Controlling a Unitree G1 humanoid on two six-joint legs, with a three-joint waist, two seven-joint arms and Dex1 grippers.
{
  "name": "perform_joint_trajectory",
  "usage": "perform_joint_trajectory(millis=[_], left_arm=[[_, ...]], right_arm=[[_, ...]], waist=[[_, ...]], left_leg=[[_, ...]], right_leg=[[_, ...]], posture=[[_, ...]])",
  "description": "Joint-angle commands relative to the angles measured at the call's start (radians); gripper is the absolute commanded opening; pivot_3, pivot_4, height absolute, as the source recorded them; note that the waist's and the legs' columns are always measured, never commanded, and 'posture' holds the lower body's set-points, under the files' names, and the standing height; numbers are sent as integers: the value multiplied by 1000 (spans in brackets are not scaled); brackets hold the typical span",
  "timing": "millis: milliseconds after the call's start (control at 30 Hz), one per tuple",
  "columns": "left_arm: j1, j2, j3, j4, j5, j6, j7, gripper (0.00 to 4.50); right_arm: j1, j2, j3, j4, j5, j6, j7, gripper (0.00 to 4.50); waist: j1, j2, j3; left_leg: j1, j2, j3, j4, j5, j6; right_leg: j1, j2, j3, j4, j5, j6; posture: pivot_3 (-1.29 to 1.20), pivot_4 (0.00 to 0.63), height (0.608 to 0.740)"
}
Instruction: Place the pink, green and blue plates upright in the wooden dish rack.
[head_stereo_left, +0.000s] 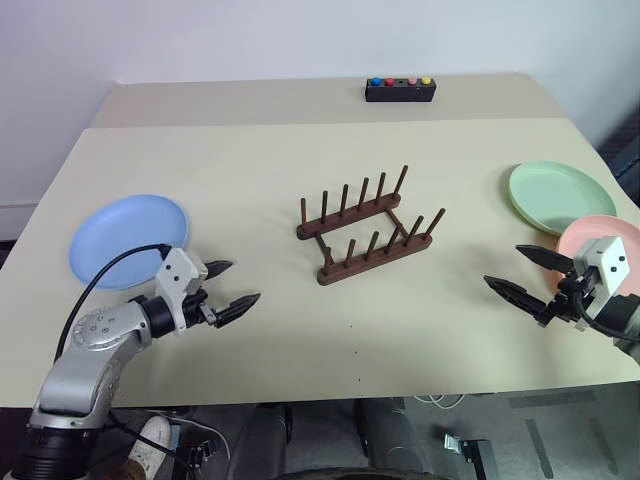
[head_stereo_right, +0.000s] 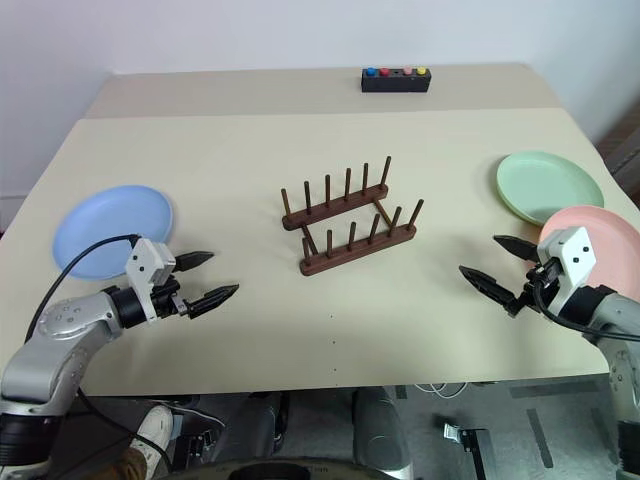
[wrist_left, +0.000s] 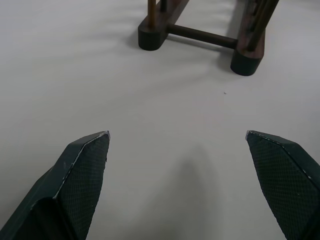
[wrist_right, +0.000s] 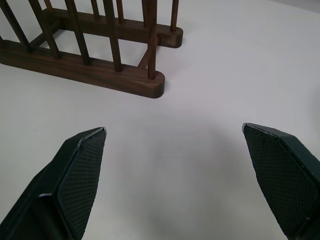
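The dark wooden dish rack (head_stereo_left: 368, 225) stands empty at the table's middle, pegs upright. A light blue plate (head_stereo_left: 128, 238) lies flat at the left, just behind my left gripper (head_stereo_left: 232, 284), which is open and empty, pointing toward the rack. At the right a mint green plate (head_stereo_left: 560, 196) lies flat, with the pink plate (head_stereo_left: 592, 238) in front of it, partly hidden by my right wrist. My right gripper (head_stereo_left: 525, 273) hovers open and empty, aimed at the rack (wrist_right: 100, 55). The rack's end (wrist_left: 200, 35) shows ahead of the left fingers.
A black box with coloured buttons (head_stereo_left: 399, 89) sits at the table's far edge. The beige table (head_stereo_left: 300, 340) has bare surface in front of the rack and between the grippers. Its front edge runs just below both arms.
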Motion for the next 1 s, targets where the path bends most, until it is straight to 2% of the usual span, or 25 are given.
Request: perform_joint_trajectory(millis=[33, 467, 700, 833, 933, 1000], left_arm=[[11, 1, 27, -37, -2, 1, 20, 4500], [90, 4, 34, -118, -10, 18, 37, 4500], [34, 6, -38, -84, -1, 29, -10, 4500], [-47, -26, -198, -49, 97, 0, -14, 4500], [-81, -55, -237, -2, 124, -31, -17, 4500], [-124, -100, -326, 54, 204, -97, -4, 4500]], right_arm=[[-8, -12, -16, 0, -1, -13, 8, 4461], [-44, 17, 59, -22, -12, 1, -19, 4461], [-20, 65, 94, -62, -42, -22, -64, 4461], [36, 92, 80, -141, -18, -10, -84, 4461], [74, 113, 86, -205, -14, 4, -112, 4461], [120, 138, 101, -244, -26, -1, -129, 4461]], waist=[[1, 0, 0], [0, 0, 0], [5, 0, 0], [14, 1, -1], [21, 1, -1], [22, 2, -2]], left_leg=[[0, 0, 0, 0, 0, 0], [0, 0, 0, 1, 0, 0], [0, 0, 0, 3, 0, 0], [0, 0, 0, 3, 0, 0], [0, 0, 0, 3, 0, 0], [0, 0, 0, 3, 0, 0]], right_leg=[[0, 0, 0, 0, 0, 0], [0, 0, 0, 1, 0, 0], [0, 0, 0, 2, 0, 0], [0, 0, 0, 3, 0, 0], [0, 0, 0, 3, 1, 2], [0, 0, 0, 3, 1, 2]], posture=[[0, 150, 740], [0, 150, 740], [0, 150, 740], [0, 150, 740], [0, 150, 740], [0, 150, 740]])
